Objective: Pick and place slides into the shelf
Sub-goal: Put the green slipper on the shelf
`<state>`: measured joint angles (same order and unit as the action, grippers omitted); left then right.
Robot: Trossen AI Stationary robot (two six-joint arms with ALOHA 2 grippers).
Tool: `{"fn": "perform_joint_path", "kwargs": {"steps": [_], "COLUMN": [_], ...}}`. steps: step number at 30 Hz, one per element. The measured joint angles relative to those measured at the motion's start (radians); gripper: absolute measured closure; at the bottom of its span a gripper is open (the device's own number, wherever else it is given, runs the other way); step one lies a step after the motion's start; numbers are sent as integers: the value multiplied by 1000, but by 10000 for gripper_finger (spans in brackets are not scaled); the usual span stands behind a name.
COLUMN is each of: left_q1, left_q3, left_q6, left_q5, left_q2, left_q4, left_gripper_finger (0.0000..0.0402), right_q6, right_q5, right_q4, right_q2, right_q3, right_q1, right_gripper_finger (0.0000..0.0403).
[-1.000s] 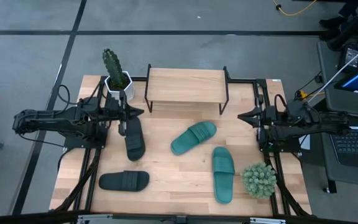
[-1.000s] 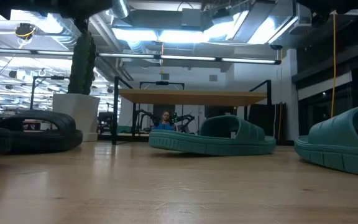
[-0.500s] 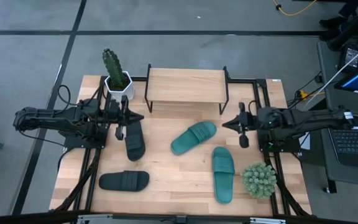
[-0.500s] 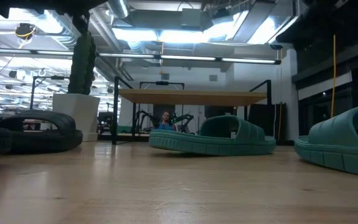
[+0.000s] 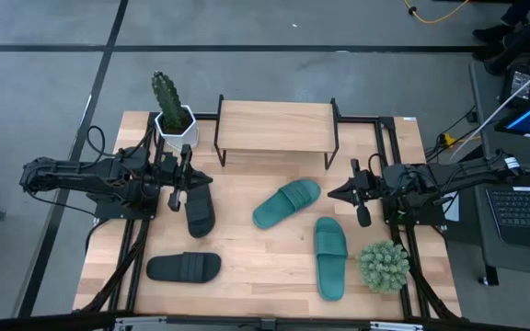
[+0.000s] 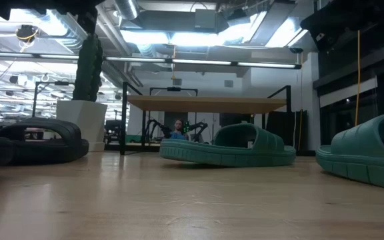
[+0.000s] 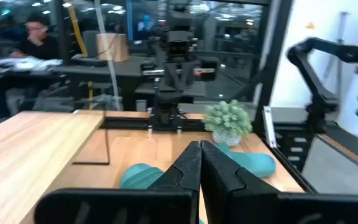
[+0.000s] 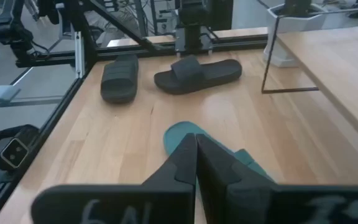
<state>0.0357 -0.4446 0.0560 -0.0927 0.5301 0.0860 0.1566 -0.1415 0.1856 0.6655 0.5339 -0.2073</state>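
Your right gripper (image 5: 361,197) hangs with its fingers pressed together, just beside the toe of the teal-green ribbed rubber slide (image 5: 287,202) lying slantwise mid-table. Go down like that and the tips will only shove the sandal across the wooden tabletop (image 5: 247,248) towards the left edge, so spread them first. The left gripper (image 5: 177,180) is likewise pinched closed, over the black rubber slide (image 5: 199,204) near the left edge. Nothing is held. The low plank-topped shelf with thin black legs (image 5: 274,126) stands at the far edge, bare. The second teal-green slide (image 5: 330,256) and fuzzy green ball plant (image 5: 382,266) sit near the right gripper; a wide swing could clip them. The white-potted cactus (image 5: 172,112) crowds the shelf's left end.
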Motion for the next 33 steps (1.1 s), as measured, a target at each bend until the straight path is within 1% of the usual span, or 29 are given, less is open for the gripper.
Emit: {"fn": "perform_joint_path", "kwargs": {"steps": [2,4,8,11,13,14,18,22,25,28,33], "left_q1": [0,0,0,0,0,0,0,1,1,1,1], "left_q3": [0,0,0,0,0,0,0,0,0,0,0], "left_q6": [-11,-12,-16,-49,-66,-66,-67,-67,-71,-114,-119], "left_q5": [-6,-2,0,0,0,1,1,3,3,3,3], "left_q2": [0,0,0,0,0,0,0,0,0,0,0], "left_q4": [0,-1,-9,-11,-16,-18,-42,-53,-52,-52,-51], "left_gripper_finger": [402,402,402,402,402,402,402,402,402,402,402], "right_q6": [3,21,6,-6,-1,8,102,246,330,370,491], "right_q5": [-14,-51,-100,-102,-110,-131,-230,-234,-233,-232,-231], "right_q4": [2,0,12,79,159,210,461,645,706,748,792], "right_q2": [10,36,122,201,253,279,371,442,485,519,550], "right_q3": [4,22,81,156,210,238,350,431,473,502,520], "right_q1": [-14,-33,-70,-90,-101,-108,-134,-161,-189,-220,-275], "right_gripper_finger": [398,398,397,399,399,399,399,400,399,399,399]}}
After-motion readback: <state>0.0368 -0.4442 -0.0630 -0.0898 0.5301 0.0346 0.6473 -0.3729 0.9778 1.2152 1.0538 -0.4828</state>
